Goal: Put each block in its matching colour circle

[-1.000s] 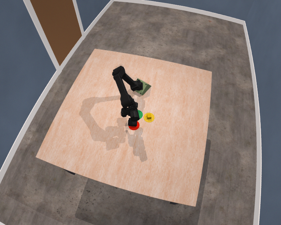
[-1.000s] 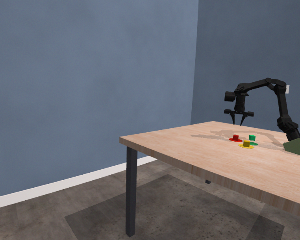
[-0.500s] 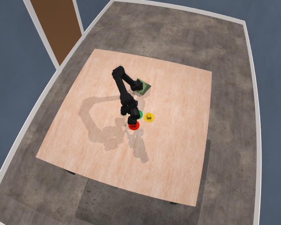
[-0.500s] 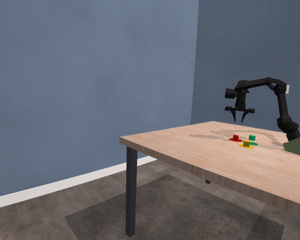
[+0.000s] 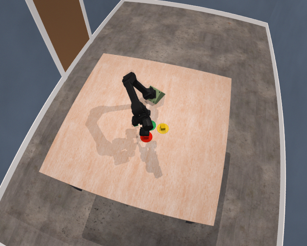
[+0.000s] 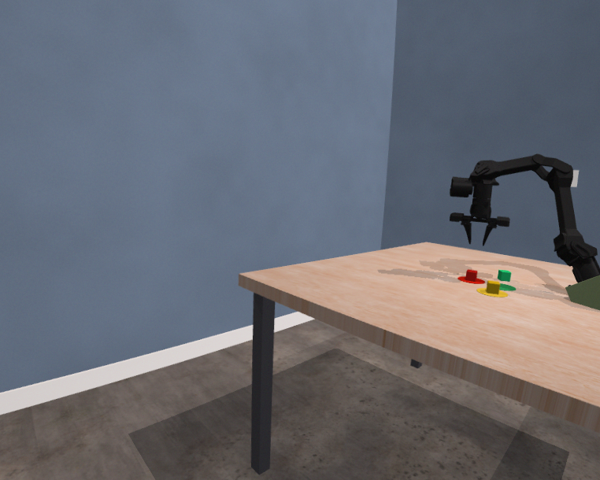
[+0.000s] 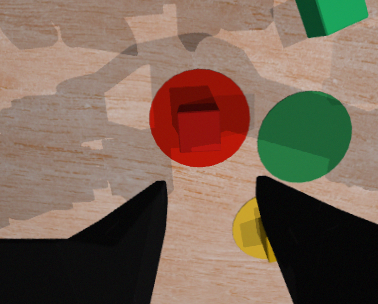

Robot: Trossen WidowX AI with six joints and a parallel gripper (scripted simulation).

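The red block [image 7: 197, 127] lies inside the red circle, also seen in the exterior view [image 6: 471, 275]. The yellow block [image 6: 492, 286] sits inside the yellow circle [image 6: 492, 294]; the right finger partly hides it in the wrist view [image 7: 250, 231]. The green block [image 7: 332, 15] lies on the wood outside the green circle [image 7: 304, 136], apart from it. My gripper [image 6: 477, 242] hangs open and empty well above the red circle, its fingertips apart with nothing between them.
The arm's green base mount [image 5: 156, 95] stands on the table behind the circles. The three circles lie close together near the table's middle. A brown door [image 5: 61, 30] is in the left wall.
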